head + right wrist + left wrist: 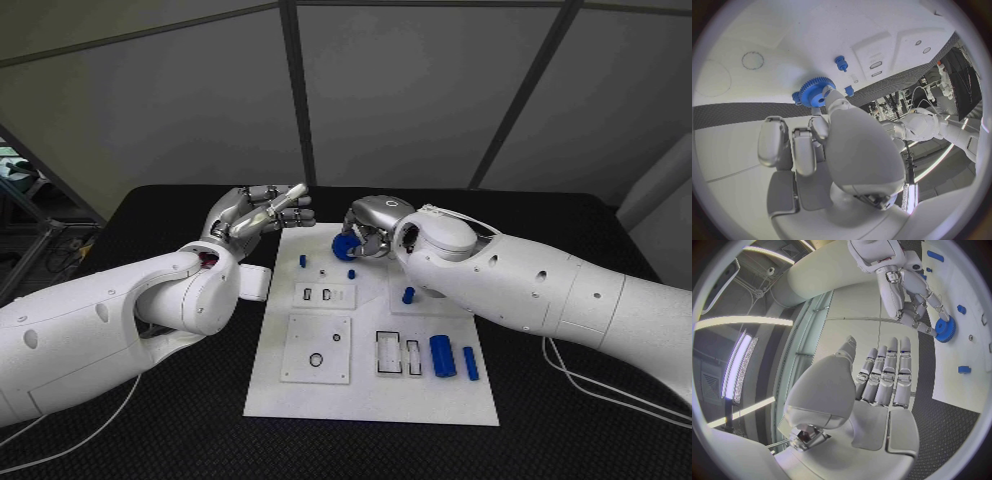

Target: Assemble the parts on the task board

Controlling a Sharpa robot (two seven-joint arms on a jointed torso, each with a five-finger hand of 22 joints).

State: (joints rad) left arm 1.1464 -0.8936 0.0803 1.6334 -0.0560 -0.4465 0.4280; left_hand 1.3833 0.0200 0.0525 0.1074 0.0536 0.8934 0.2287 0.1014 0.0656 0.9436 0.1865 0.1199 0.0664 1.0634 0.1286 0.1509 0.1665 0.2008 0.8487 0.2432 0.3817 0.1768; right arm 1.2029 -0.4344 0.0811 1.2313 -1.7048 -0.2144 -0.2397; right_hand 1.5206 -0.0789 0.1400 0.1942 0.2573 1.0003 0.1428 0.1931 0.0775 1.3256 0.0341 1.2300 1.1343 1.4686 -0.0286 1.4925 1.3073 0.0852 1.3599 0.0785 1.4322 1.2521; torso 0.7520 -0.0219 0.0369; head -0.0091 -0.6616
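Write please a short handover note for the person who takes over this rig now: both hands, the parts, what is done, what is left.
Right hand holds the blue gear at the far end of the task board.
Left hand is open, fingers straight, beside the board's far left corner.
Two blue cylinders lie near the board's right edge; small blue pegs stand further up.
Left: seat the gear, then place the cylinders.

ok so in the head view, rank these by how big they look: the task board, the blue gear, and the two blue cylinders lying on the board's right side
1. Task board, by far the largest.
2. The two blue cylinders: the thicker one, then the thinner one.
3. Blue gear, though the right hand holding it hides part, so its rank against the cylinders is unsure.
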